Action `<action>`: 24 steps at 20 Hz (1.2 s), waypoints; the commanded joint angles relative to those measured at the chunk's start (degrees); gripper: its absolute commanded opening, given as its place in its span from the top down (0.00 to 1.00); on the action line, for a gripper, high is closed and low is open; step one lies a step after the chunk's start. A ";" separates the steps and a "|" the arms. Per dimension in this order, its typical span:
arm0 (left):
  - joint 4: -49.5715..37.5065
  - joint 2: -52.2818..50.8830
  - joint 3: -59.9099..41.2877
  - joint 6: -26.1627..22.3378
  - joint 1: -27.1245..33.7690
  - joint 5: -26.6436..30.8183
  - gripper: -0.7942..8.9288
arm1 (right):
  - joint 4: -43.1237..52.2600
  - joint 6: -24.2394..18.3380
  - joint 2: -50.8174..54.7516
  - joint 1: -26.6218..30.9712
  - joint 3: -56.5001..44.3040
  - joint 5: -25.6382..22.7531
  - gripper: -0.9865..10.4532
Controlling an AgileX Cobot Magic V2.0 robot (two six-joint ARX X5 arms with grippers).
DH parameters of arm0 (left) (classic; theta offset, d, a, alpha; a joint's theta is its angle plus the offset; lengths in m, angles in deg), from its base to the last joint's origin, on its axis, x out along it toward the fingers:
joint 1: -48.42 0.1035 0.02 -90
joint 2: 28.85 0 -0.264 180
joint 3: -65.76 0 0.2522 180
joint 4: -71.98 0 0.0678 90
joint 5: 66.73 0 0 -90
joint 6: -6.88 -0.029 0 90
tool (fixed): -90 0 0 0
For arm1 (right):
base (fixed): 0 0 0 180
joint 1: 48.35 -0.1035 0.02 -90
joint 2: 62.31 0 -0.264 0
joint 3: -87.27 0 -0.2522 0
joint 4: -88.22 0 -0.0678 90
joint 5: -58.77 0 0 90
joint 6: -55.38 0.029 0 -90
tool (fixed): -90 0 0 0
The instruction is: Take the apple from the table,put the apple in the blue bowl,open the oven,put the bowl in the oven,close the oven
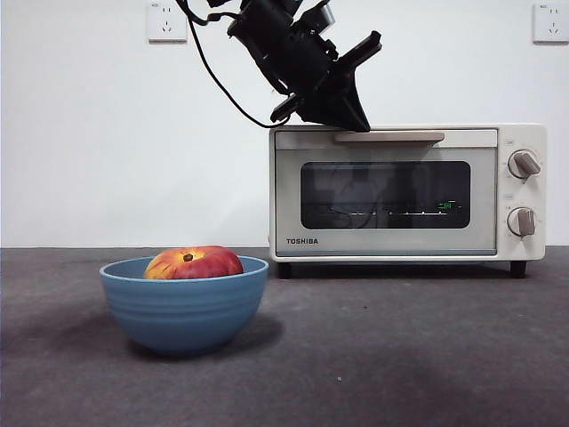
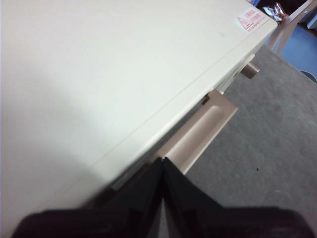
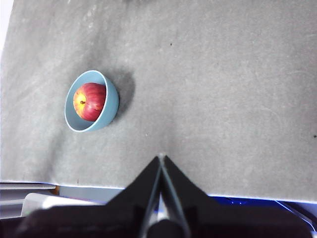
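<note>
The red and yellow apple [image 1: 194, 263] lies inside the blue bowl [image 1: 182, 311], which stands on the dark grey table [image 1: 400, 356] left of the oven [image 1: 407, 190]. The oven's door is closed. My left gripper [image 1: 354, 123] hangs shut just above the left end of the tan bar handle [image 1: 391, 136]; in the left wrist view the gripper [image 2: 163, 161] is at the handle [image 2: 198, 136], holding nothing. My right gripper [image 3: 161, 157] is shut, high above the table, with the bowl [image 3: 110, 101] and apple [image 3: 90, 101] far below it.
Two grey knobs [image 1: 523, 164] sit on the oven's right side. A black cable [image 1: 218, 80] trails from the left arm in front of the white wall. Open table lies ahead of the oven and right of the bowl.
</note>
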 commanded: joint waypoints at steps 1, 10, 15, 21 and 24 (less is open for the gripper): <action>4.90 2.60 -0.98 -0.20 -0.66 0.70 0.92 | 0.59 0.42 0.15 0.02 -0.76 -0.44 0.92; 13.49 2.60 -0.98 0.85 -4.94 3.91 0.92 | 5.07 0.20 0.15 0.02 -0.35 -1.46 0.92; 16.92 2.60 -1.14 0.90 -7.69 8.83 0.92 | 5.42 -0.70 0.15 0.02 4.92 -3.54 0.92; 16.33 2.62 -1.22 2.19 -11.76 11.21 0.92 | -0.50 -3.89 0.15 0.02 13.68 -7.45 0.92; 14.27 2.69 -1.22 3.43 -14.03 11.54 0.92 | -4.15 -5.86 0.15 0.02 16.33 -10.12 0.92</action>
